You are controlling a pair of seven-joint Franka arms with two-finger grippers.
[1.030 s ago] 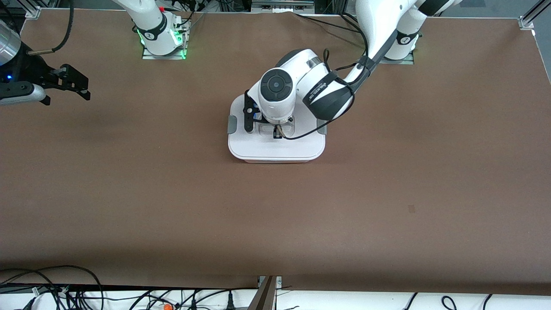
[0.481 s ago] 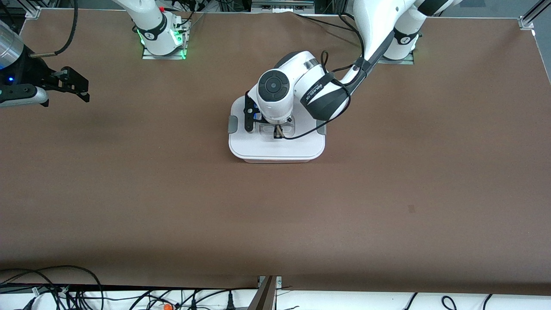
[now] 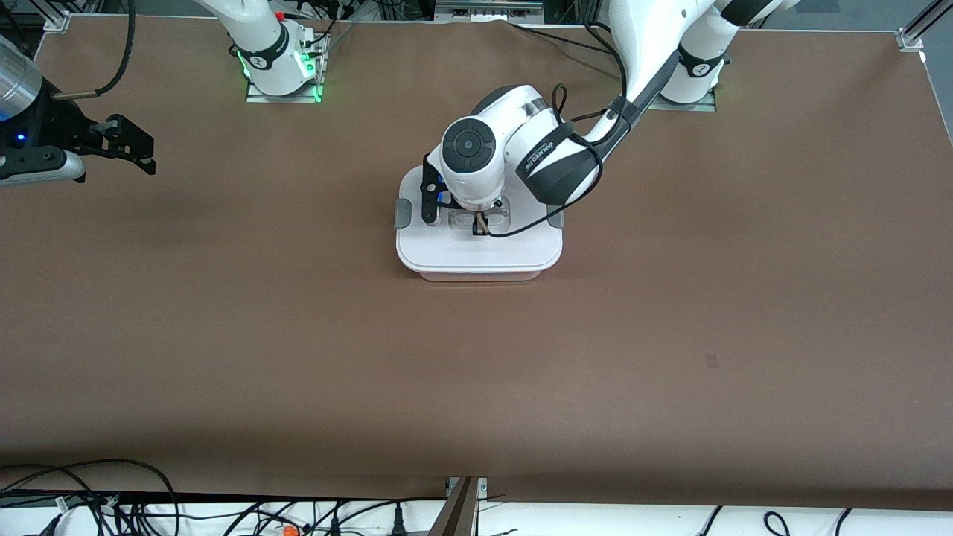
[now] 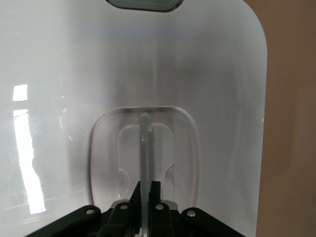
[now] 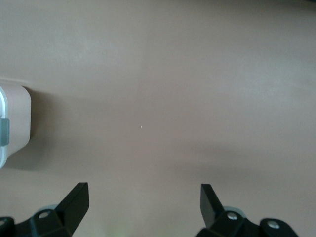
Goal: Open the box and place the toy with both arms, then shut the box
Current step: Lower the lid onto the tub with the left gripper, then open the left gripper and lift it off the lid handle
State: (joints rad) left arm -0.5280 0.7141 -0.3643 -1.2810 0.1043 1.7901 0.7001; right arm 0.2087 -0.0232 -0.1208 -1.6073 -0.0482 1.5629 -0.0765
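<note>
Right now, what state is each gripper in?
Left gripper: shut on the box lid's handle.
Right gripper: open, holding nothing, over bare table.

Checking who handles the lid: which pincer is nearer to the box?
Left. The left pincer is shut on the handle of the box; the right pincer waits open over the table's right-arm end.

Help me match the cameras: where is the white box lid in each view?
Front view: white rounded plastic lid mid-table, under the left pincer.
Left wrist view: fills the frame; pincer shut on the clear recessed handle.
Right wrist view: only a grey side clip at the edge.
Shared landmark: brown table.
</note>
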